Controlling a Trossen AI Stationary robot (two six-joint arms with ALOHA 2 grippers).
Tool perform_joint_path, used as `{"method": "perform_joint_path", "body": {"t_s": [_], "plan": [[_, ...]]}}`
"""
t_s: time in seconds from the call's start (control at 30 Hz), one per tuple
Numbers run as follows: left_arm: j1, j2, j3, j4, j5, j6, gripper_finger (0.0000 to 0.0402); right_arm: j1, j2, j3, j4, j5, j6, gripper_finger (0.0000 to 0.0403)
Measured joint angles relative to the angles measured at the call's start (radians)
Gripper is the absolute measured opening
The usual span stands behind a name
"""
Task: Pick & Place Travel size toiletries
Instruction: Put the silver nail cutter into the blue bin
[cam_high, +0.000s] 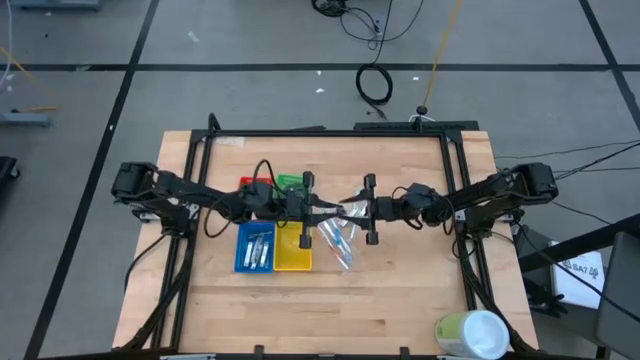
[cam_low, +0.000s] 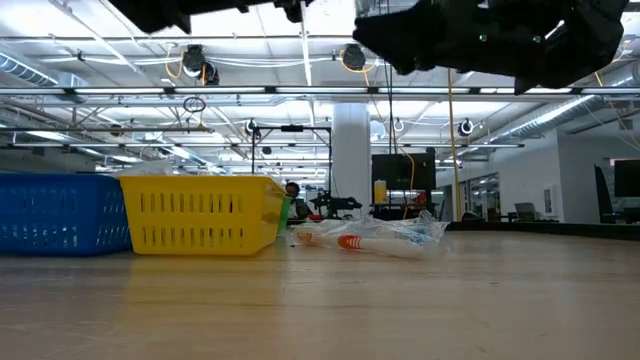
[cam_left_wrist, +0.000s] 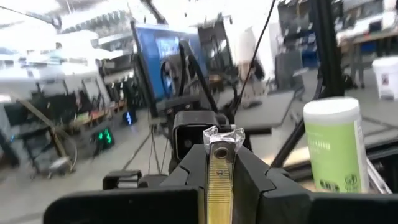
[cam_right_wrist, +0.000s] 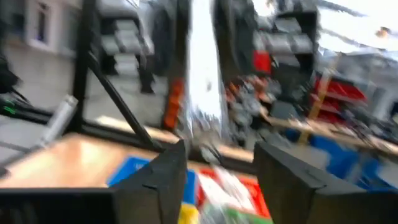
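Meeting above the middle of the pale wooden counter (cam_high: 400, 290), the two dark arms face each other with a nail clipper in a crinkled clear packet (cam_high: 352, 211) between them. The left gripper (cam_left_wrist: 221, 163) is clamped tight on this packet, whose gold-striped body and clear crimped end stand up between its fingers. The right gripper (cam_right_wrist: 217, 168) stands half apart just beyond it with nothing gripped. Clear-wrapped slim tubes (cam_high: 338, 243) lie loose on the counter beside the ribbed yellow plastic tray (cam_high: 293, 252), which touches the blue tray (cam_high: 255, 248); red (cam_high: 248, 184) and green (cam_high: 293, 181) trays sit behind. A pale green and white cylinder (cam_high: 472, 334) stands at the near right corner, well apart, leaving bare wood along the front edge.
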Motion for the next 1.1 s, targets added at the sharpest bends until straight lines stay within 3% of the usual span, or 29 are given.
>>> {"method": "perform_joint_path", "body": {"t_s": [0.23, 0.4, 0.53, 0.73, 0.83, 1.1], "plan": [[-0.008, -0.193, -0.039, -0.348, -0.089, -0.073, 0.0028, 0.000, -0.169, -0.001, -0.359, 0.174, 0.024, 0.0232], [-0.048, -0.319, -0.188, -0.386, -0.181, -0.123, 0.0028, -0.001, -0.316, -0.001, -0.601, 0.266, 0.076, 0.0238], [-0.081, -0.432, -0.347, -0.383, -0.310, -0.234, 0.0028, -0.002, -0.403, -0.001, -0.736, 0.272, 0.129, 0.0228], [-0.190, -0.574, -0.535, -0.376, -0.422, -0.457, 0.0028, -0.003, -0.451, -0.001, -0.834, 0.273, 0.164, 0.0211], [-0.245, -0.610, -0.580, -0.406, -0.421, -0.593, 0.0028, -0.003, -0.447, -0.001, -0.836, 0.272, 0.167, 0.0205], [-0.361, -0.618, -0.602, -0.706, -0.447, -0.979, 0.0030, -0.010, -0.444, -0.001, -0.835, 0.272, 0.167, 0.0200]]}}
